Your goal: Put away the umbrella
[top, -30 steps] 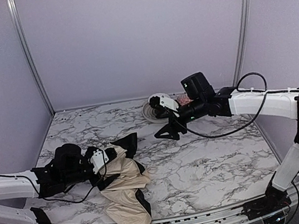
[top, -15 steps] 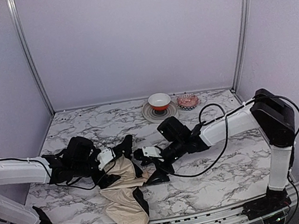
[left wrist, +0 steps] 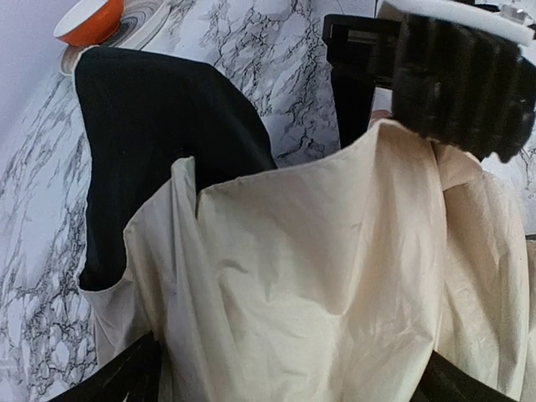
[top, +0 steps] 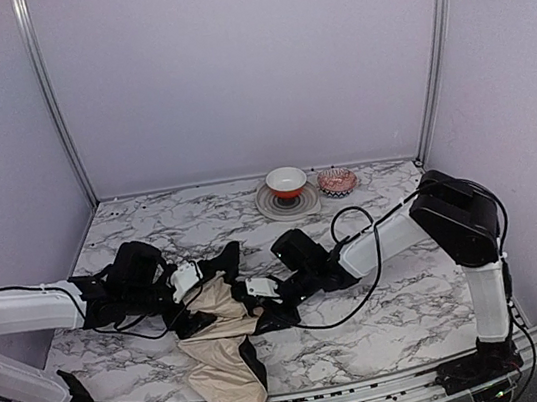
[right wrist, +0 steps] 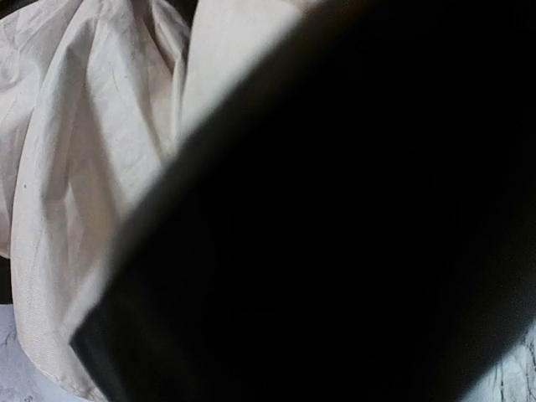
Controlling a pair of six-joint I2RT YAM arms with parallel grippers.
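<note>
The umbrella [top: 223, 370] lies crumpled on the marble table at the front left, cream fabric with black panels. A small tan piece shows at its right edge beside my right gripper. My left gripper [top: 202, 294] is at the umbrella's upper left. In the left wrist view its jaws stand wide apart at the bottom corners, and cream fabric [left wrist: 318, 251] bulges between them. My right gripper [top: 268, 312] touches the umbrella's right side. It shows in the left wrist view [left wrist: 385, 75] with its fingers a little apart. The right wrist view shows cream fabric [right wrist: 84, 126]; a dark shape blocks the rest.
A red-and-white bowl [top: 287, 180] stands on a grey plate [top: 274, 205] at the back middle, also in the left wrist view [left wrist: 88, 21]. A small pink dish [top: 338, 183] sits to its right. Walls enclose the table on three sides.
My right arm swung from the bowl at the back down and left to the umbrella's right side. My left gripper barely moved and stayed open.
</note>
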